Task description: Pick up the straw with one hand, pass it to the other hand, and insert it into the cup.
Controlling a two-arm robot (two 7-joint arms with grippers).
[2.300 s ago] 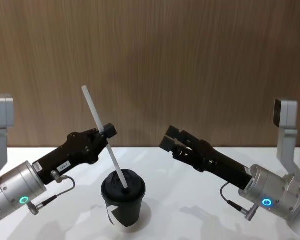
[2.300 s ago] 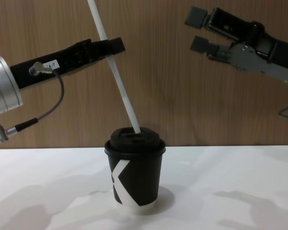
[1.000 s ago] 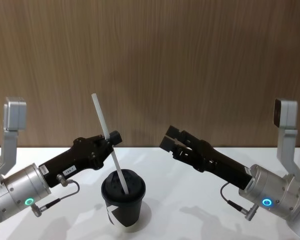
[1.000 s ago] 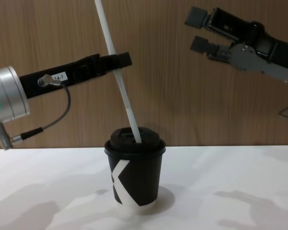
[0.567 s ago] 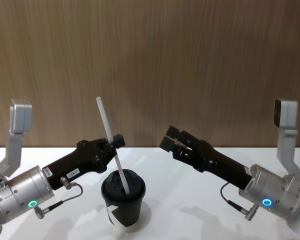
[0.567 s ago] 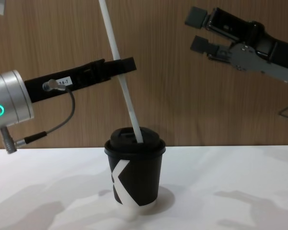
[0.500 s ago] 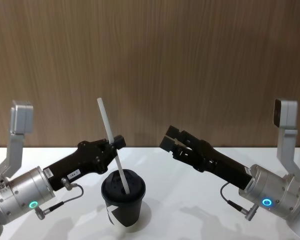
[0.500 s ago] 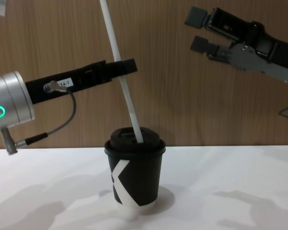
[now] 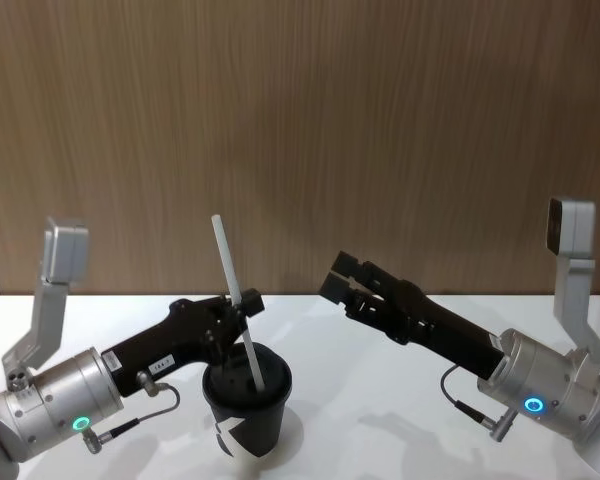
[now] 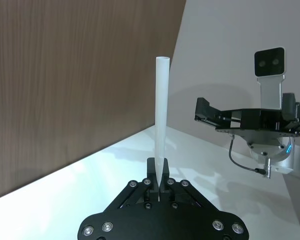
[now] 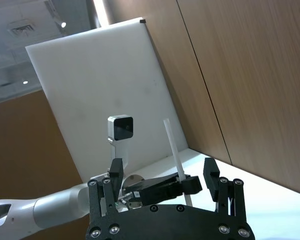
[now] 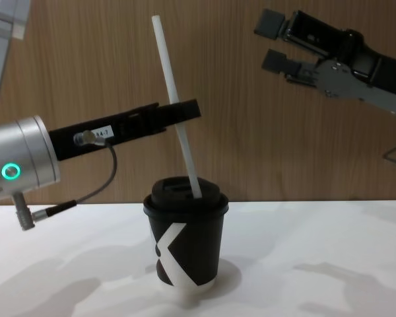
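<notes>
The black paper cup (image 9: 246,405) stands upright on the white surface (image 9: 380,400), near the middle of its front edge. Its black plastic lid (image 12: 185,193) is fitted, and a white angular mark faces the chest camera.

The white straw (image 9: 238,302) passes through the lid opening, with its lower end inside the cup. It is tilted, with the upper end leaning toward the robot's left. Most of its length shows above the lid.

The left claw (image 9: 242,305) is closed narrowly on the straw, gripping it about halfway up the part that shows. In the left wrist view, the two fingertips (image 10: 151,172) press against the straw (image 10: 160,115) from both sides. In the chest view, the left claw (image 12: 185,111) extends from a silver cylindrical wrist and carries a small white label (image 12: 103,133).

The right claw (image 9: 338,277) hangs above the surface, to the right of the cup and well apart from it. Its jaws stand wide and hold nothing. In the right wrist view, the straw (image 11: 174,148) shows between its spread fingers (image 11: 211,176), farther off.
</notes>
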